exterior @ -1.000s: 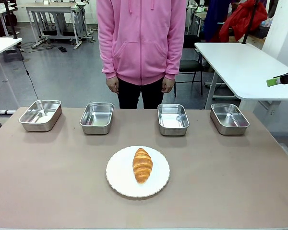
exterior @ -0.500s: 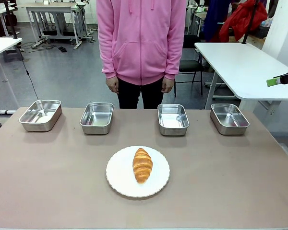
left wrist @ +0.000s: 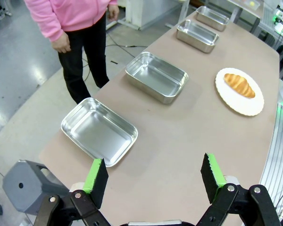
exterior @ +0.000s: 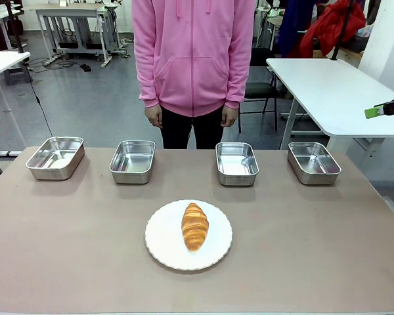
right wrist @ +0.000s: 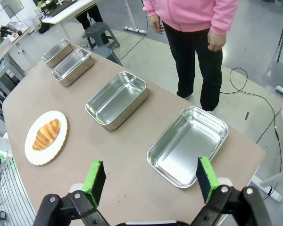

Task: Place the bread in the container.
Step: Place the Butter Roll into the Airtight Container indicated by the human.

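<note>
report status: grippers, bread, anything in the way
Left gripper open, empty; right gripper open, empty. Bread on the plate, not yet in a pan. Nothing between bread and pans.

The left gripper (left wrist: 153, 159) and the right gripper (right wrist: 149, 162) are built of black jointed fingers, faced with bright green pads (left wrist: 95, 176). Silver screws (left wrist: 227, 188) are set at the knuckles. The person (exterior: 194, 72) is dressed in a pink zipped hoodie (exterior: 194, 46) with ribbed cuffs and black trousers (exterior: 177, 131).
</note>
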`<state>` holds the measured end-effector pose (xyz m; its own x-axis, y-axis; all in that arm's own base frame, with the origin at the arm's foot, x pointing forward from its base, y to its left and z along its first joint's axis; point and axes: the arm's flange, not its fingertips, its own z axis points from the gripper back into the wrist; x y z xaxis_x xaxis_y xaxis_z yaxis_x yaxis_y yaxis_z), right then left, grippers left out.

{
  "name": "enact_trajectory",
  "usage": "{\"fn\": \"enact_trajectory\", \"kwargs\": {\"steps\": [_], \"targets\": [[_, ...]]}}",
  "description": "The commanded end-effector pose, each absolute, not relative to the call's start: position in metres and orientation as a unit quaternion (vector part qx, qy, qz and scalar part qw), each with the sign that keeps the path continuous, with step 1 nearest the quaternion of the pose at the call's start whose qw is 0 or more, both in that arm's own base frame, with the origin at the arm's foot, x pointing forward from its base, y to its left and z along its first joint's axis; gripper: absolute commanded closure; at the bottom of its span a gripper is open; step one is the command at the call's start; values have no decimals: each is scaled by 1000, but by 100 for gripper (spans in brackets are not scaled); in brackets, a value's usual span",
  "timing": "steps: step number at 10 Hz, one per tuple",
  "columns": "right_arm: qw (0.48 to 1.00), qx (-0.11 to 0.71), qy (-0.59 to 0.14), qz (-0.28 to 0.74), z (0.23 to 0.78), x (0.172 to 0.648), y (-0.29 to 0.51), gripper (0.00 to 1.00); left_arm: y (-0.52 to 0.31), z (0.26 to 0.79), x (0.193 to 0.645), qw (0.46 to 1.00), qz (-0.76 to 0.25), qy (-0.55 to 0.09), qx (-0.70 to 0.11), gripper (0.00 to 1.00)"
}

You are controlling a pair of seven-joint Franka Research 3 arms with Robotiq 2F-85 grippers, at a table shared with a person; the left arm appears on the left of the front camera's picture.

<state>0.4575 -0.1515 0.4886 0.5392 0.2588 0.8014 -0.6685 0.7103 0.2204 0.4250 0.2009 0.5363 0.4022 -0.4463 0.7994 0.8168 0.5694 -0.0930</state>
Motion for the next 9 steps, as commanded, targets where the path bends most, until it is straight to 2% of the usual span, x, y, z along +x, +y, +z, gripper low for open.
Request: {"fn": "enact_trajectory", "kwargs": {"steps": [1, 9], "targets": [[837, 261, -393, 276, 490, 458, -152, 0, 202, 538, 424, 798, -398, -380, -244, 0], [837, 261, -393, 276, 490, 458, -152, 0, 202, 538, 424, 798, -398, -380, -244, 0]]}}
